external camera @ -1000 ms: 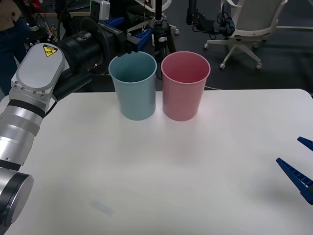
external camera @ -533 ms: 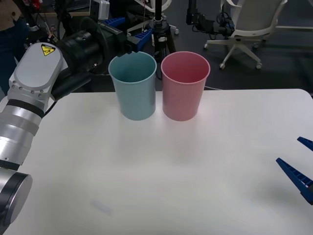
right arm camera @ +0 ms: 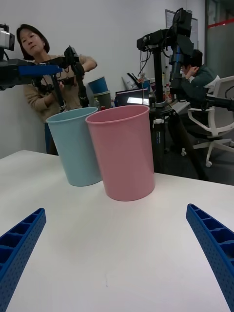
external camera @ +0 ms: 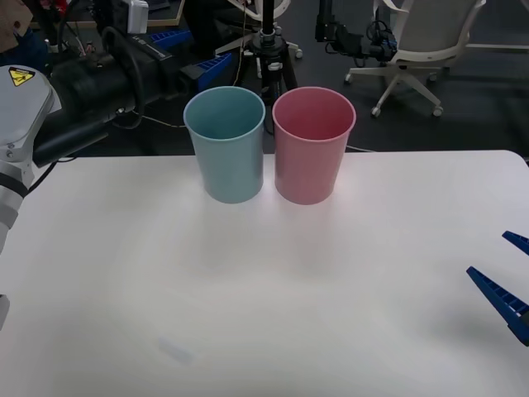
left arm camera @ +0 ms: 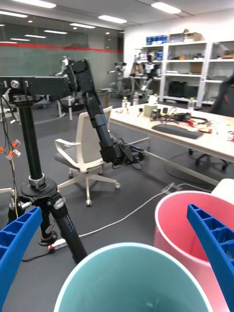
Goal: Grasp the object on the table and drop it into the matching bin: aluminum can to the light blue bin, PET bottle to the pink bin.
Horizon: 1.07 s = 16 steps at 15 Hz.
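I am looking over a white table [external camera: 273, 281] in a lab, with a tripod [external camera: 269, 41] and an office chair [external camera: 421, 41] on the dark floor behind it. My left hand [left arm camera: 117, 258] is raised beyond the far edge of the table at about 11 o'clock, fingers [left arm camera: 14, 243] spread wide and holding nothing, poised above the rim of the light blue bin [external camera: 225, 145]. That bin stands at 12 o'clock near the far edge, and the pink bin [external camera: 312, 145] sits just beside it at about 1 o'clock, the two nearly touching. My right hand [external camera: 506, 281] hovers well above the table at 4 o'clock, fingers [right arm camera: 214, 243] also spread apart and empty, facing both bins from well away. I cannot spot the aluminum can; it may be inside a bin, but I cannot tell.
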### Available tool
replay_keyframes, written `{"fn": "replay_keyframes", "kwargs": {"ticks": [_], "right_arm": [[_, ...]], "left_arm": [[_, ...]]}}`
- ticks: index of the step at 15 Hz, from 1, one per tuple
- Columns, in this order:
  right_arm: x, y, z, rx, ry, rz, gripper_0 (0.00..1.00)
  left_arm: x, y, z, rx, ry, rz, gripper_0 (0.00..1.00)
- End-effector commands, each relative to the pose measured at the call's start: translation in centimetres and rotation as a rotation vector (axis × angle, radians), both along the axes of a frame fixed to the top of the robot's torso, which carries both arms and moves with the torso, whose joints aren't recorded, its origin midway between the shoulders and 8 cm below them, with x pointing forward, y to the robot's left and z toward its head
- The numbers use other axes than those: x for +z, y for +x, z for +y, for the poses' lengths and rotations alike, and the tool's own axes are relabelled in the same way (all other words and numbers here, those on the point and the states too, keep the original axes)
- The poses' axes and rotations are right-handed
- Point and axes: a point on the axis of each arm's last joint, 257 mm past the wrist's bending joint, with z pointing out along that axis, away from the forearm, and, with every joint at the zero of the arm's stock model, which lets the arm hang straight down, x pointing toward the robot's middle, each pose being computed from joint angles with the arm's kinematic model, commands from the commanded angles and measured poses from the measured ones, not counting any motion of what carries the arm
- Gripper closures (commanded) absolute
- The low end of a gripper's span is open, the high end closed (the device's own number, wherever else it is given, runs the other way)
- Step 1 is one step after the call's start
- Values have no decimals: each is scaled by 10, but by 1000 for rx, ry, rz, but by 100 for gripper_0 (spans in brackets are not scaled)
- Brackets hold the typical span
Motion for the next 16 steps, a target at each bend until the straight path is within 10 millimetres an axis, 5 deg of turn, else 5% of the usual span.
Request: {"fn": "replay_keyframes", "kwargs": {"ticks": [1, 9, 16], "right_arm": [[0, 0, 0, 0, 0, 0, 0], [0, 0, 0, 0, 0, 0, 0], [0, 0, 0, 0, 0, 0, 0]], "left_arm": [[-4, -15, 17, -42, 13, -17, 0], [-19, -65, 66, -79, 18, -35, 0], [-61, -136, 108, -50, 15, -29, 0]]}}
